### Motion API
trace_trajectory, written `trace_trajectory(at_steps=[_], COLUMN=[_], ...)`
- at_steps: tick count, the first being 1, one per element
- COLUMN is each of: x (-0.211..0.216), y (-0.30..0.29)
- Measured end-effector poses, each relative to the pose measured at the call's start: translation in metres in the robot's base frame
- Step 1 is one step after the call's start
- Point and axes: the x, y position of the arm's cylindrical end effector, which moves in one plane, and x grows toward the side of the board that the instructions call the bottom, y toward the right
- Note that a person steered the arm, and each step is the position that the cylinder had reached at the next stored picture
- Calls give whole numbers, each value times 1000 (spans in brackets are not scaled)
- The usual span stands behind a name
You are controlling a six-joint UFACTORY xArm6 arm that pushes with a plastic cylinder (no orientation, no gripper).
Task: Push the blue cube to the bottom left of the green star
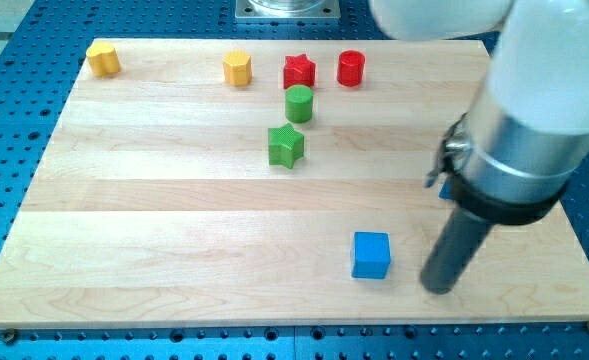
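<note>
The blue cube [371, 254] sits on the wooden board toward the view's bottom, right of the middle. The green star [285, 146] lies up and to the left of it, near the board's centre. My tip [438, 285] is on the board just to the right of the blue cube and slightly lower, with a small gap between them. The rod rises up and to the right into the arm's large white and grey body.
A green cylinder [298, 103] stands just above the green star. A red star [298, 71], a red cylinder [350, 68] and a yellow hexagon block [237, 68] line the top. Another yellow block [103, 58] sits at the top left corner. A blue piece [443, 186] peeks out behind the arm.
</note>
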Motion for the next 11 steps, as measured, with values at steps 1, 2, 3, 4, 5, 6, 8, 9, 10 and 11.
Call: trace_trajectory(at_steps=[1, 2, 3, 4, 5, 6, 8, 9, 10, 11], x=[-4, -43, -64, -56, -60, -62, -49, -27, -13, -39], y=[-39, -42, -57, -50, -66, -89, -115, -130, -146, -158])
